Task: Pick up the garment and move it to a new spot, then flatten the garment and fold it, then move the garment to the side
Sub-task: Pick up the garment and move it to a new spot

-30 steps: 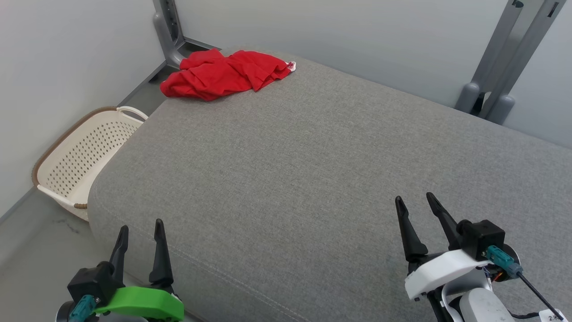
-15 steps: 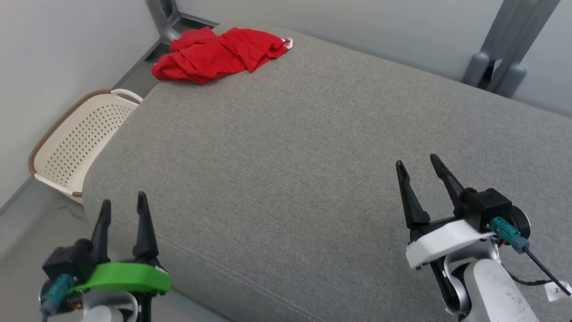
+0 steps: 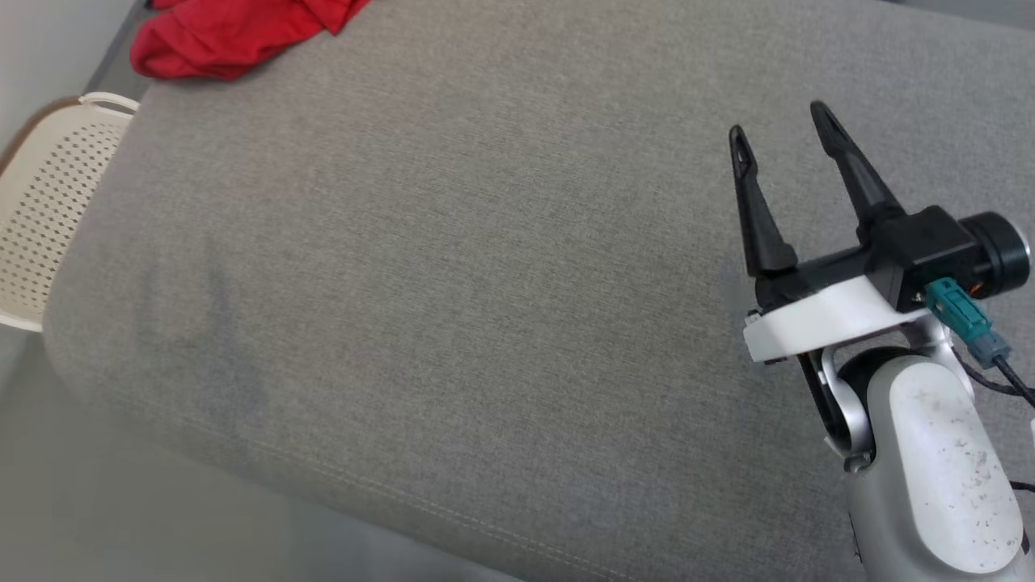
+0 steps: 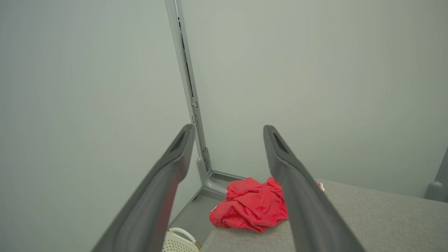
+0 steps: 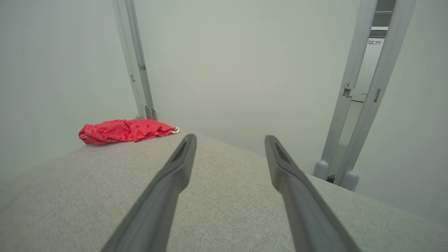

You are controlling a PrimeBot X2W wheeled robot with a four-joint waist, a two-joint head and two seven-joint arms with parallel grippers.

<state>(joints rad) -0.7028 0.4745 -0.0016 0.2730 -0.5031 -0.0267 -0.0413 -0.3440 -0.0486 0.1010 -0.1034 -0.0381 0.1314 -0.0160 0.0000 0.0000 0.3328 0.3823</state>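
While the left gripper (image 4: 227,131) and right gripper (image 3: 780,121) gape empty, the garment (image 3: 218,36) lies crumpled on the cushion (image 3: 445,283) near a basket (image 3: 40,202).

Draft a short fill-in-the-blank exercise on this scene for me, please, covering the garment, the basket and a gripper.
1. The crumpled garment is ____ in colour.
2. It lies at the far ____ corner of the grey cushion.
3. The perforated basket stands on the ____ beside that cushion.
4. The right gripper has its jaws ____ and holds nothing.

Missing words: red; left; floor; open.
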